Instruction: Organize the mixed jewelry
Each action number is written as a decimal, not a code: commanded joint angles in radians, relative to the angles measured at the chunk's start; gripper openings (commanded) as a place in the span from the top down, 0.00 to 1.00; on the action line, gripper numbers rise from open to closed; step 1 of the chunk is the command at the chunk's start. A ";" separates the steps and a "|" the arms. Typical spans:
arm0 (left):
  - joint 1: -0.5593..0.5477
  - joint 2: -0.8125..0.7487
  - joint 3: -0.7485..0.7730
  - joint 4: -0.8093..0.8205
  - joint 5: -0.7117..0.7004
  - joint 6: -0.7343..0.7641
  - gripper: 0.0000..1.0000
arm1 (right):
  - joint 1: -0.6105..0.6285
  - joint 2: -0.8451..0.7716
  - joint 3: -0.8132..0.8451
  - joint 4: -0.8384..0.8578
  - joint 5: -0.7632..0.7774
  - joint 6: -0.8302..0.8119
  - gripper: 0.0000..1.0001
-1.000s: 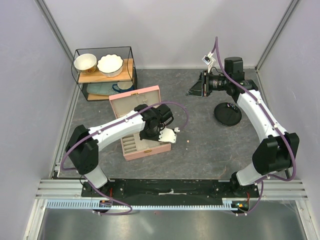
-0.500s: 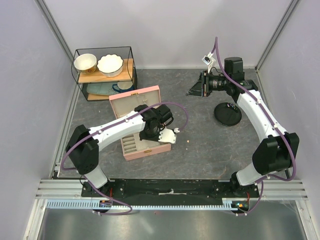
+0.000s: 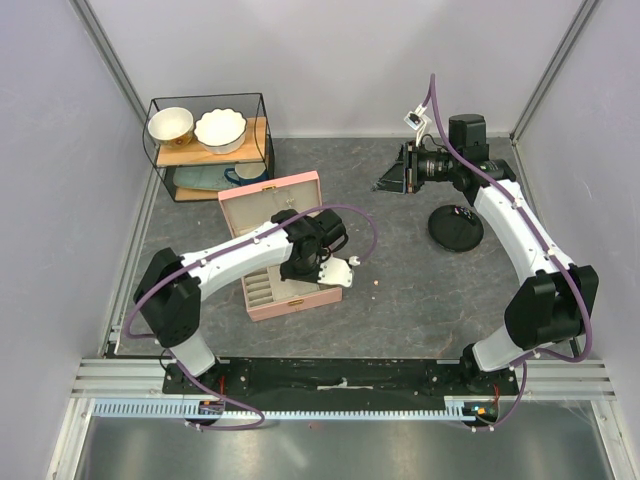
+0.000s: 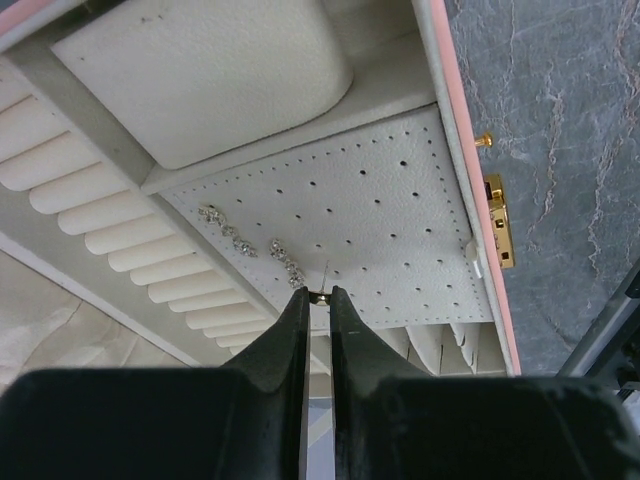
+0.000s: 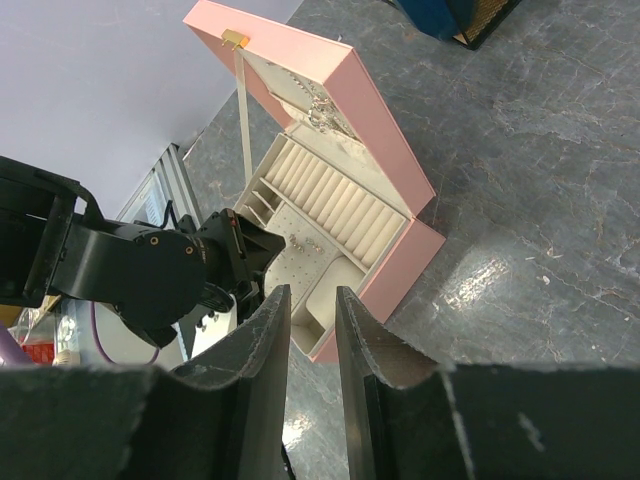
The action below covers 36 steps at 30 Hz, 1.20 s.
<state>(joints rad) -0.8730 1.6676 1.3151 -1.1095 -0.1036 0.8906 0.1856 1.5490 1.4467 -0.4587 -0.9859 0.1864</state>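
Observation:
The pink box (image 3: 283, 190) lies open on the table's left half, also seen in the right wrist view (image 5: 380, 110). My left gripper (image 3: 318, 262) hovers over its tray. In the left wrist view this gripper (image 4: 318, 300) is shut on a tiny gold stud (image 4: 321, 296). The stud's thin post points at the white perforated pad (image 4: 390, 215). Two short crystal pieces (image 4: 225, 228) (image 4: 288, 262) sit on that pad. A tiny pale bead (image 3: 376, 289) lies on the table right of the box. My right gripper (image 3: 388, 182) is raised at the back right, slightly open and empty (image 5: 312, 292). Chains hang inside the box's open lid.
A black round disc stand (image 3: 455, 228) sits under the right arm. A wire shelf (image 3: 208, 145) with two bowls stands at the back left. Ring rolls (image 4: 120, 250) and a white cushion (image 4: 210, 80) fill the rest of the box tray. Grey walls close in both sides.
Almost nothing: my left gripper has stayed over the box tray with only a slight shift. The right arm has not moved.

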 commanded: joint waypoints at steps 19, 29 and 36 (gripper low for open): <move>-0.009 0.023 0.022 0.025 -0.019 0.014 0.98 | -0.005 -0.012 -0.003 0.014 -0.014 -0.019 0.68; -0.009 0.032 0.027 0.027 -0.027 0.013 0.99 | -0.006 -0.013 -0.005 0.014 -0.016 -0.022 0.68; -0.009 0.034 0.027 0.027 -0.025 0.011 0.99 | -0.005 -0.012 -0.006 0.014 -0.016 -0.022 0.68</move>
<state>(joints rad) -0.8730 1.6928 1.3151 -1.0931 -0.1223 0.8906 0.1856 1.5490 1.4460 -0.4591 -0.9882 0.1860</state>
